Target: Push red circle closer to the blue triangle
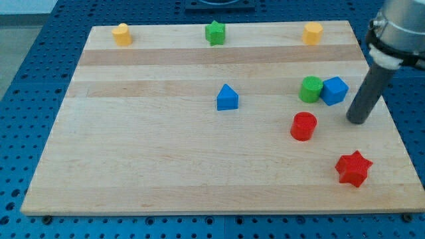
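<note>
The red circle [303,126], a short red cylinder, stands on the wooden board [166,166] right of centre. The blue triangle [227,97] stands near the board's middle, up and to the left of the red circle, with a wide gap between them. My tip [356,121] rests on the board to the right of the red circle, apart from it, and just below and right of the blue cube [335,90].
A green cylinder [310,89] touches the blue cube's left side. A red star [353,168] lies near the bottom right. Along the top edge stand a yellow block [121,34], a green star [215,32] and a yellow hexagon [312,32].
</note>
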Action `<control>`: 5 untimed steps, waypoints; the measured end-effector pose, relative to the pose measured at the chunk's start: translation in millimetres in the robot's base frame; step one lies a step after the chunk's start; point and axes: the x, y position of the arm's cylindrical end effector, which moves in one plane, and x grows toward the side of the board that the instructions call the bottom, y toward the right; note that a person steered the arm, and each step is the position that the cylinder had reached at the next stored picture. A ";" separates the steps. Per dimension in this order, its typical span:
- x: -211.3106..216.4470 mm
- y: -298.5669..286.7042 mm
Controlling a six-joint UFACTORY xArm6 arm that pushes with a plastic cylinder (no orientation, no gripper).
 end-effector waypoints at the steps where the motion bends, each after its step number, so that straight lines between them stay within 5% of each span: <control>1: 17.8 -26.6; 5: 11.3 -130.2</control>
